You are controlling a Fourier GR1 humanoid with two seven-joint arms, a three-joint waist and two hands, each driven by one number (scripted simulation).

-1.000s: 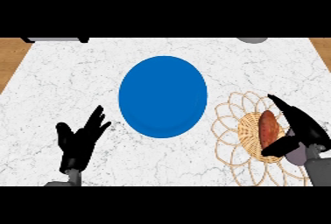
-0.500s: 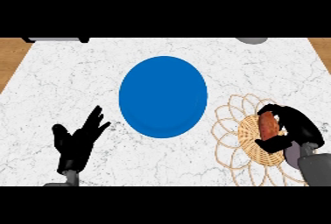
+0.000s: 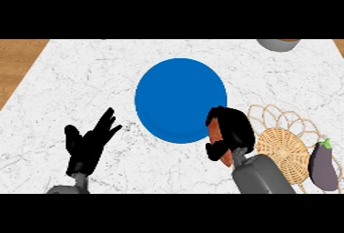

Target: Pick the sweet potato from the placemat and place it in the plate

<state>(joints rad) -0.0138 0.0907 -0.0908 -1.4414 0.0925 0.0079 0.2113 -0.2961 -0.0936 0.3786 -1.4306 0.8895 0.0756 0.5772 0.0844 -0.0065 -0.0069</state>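
Observation:
The reddish-brown sweet potato (image 3: pixel 216 133) is in my right hand (image 3: pixel 232 129), whose fingers curl round it and hide most of it. The hand is off the woven straw placemat (image 3: pixel 285 145) and sits at the lower right rim of the blue plate (image 3: pixel 180 100). The potato hangs beside the plate's edge, partly over the marble counter. My left hand (image 3: pixel 87 143) rests open at the lower left, fingers up, away from everything.
A purple eggplant (image 3: pixel 324 164) lies on the placemat's right edge. A grey bowl (image 3: pixel 277 44) sits at the counter's far right. Wooden floor shows beyond the counter's left edge.
My right hand closed on the sweet potato, lifted it off the placemat and carried it left to the plate's rim. The view shifted slightly left, and the hand moving away uncovered the eggplant.

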